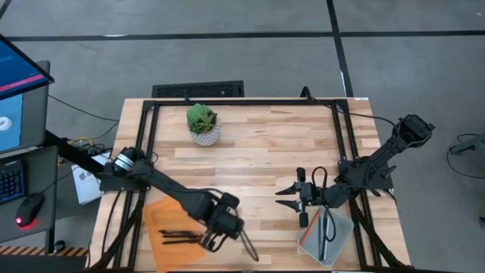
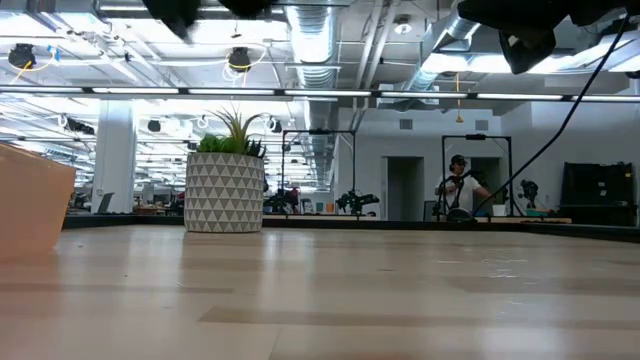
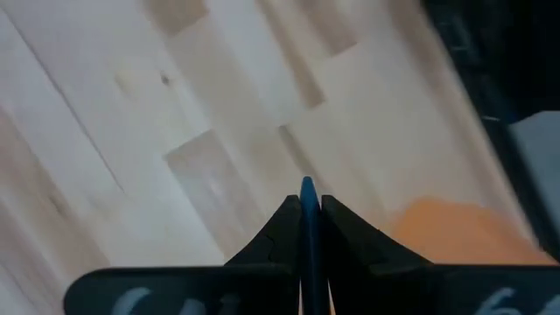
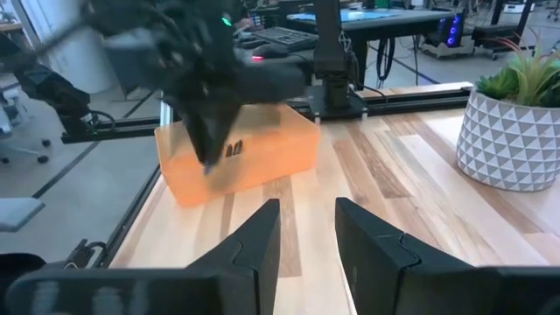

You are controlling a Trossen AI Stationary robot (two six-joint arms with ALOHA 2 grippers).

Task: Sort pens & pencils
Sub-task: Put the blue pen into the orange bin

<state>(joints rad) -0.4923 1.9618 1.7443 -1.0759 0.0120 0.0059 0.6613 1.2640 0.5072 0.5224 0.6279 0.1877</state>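
Gripping a blue pen beside the orange bin, left hand closed; right hand open over counter.

Overhead, table-level and 2 wrist cameras share the table.

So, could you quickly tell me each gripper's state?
Left gripper: shut on a blue pen.
Right gripper: open, holding nothing.
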